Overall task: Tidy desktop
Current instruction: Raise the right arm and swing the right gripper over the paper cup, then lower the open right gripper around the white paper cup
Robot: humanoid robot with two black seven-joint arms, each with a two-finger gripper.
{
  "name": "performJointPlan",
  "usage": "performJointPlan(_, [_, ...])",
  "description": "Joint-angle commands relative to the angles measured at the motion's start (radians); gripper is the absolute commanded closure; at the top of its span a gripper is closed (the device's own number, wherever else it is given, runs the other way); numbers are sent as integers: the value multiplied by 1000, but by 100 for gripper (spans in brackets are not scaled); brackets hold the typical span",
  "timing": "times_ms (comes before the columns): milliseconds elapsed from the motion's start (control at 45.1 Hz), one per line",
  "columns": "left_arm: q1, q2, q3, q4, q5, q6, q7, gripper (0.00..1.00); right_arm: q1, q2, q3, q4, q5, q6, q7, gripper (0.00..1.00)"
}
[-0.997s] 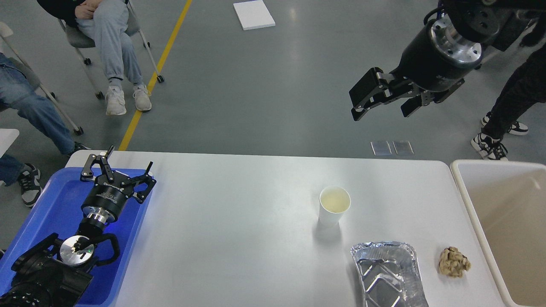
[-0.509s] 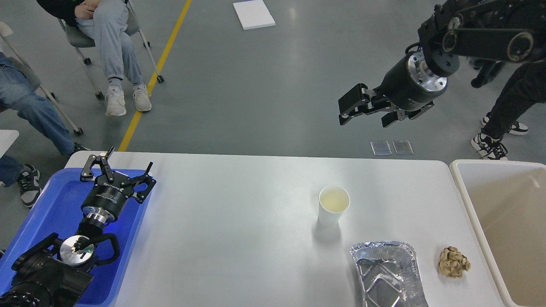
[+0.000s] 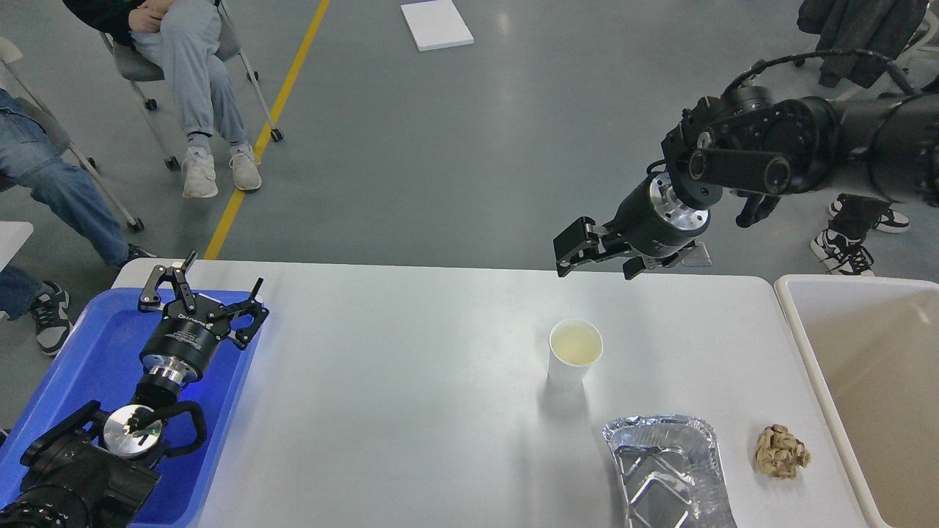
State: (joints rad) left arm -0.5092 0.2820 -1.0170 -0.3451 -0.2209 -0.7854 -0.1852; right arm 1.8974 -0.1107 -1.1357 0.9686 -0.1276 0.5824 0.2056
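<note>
The white desktop [image 3: 411, 396] fills the lower view. On it stand a white paper cup [image 3: 574, 353] with pale liquid, an empty foil tray [image 3: 667, 469] at the front right, and a crumpled brown paper ball [image 3: 782, 452] beside the tray. My right gripper [image 3: 598, 258] is open and empty, hanging over the table's far edge, above and behind the cup. My left gripper [image 3: 202, 286] is open and empty over the blue tray [image 3: 95, 367] at the left.
A cream-white deep bin [image 3: 866, 389] stands off the table's right end. People sit on chairs at the far left, and a standing person's feet [image 3: 843, 249] are at the right. A white board [image 3: 436, 24] lies on the grey floor.
My right arm has come down and to the left, bringing the open gripper from high over the floor to the table's far edge near the cup. The left arm has not moved.
</note>
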Motion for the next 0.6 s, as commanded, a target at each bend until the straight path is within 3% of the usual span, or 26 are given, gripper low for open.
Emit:
performJointPlan(0, [0, 0, 0, 0, 0, 0, 0, 0, -145, 25, 65, -116, -15, -47, 0, 0])
performJointPlan(576, [0, 0, 0, 0, 0, 0, 0, 0, -336, 89, 97, -223, -61, -110, 0, 0])
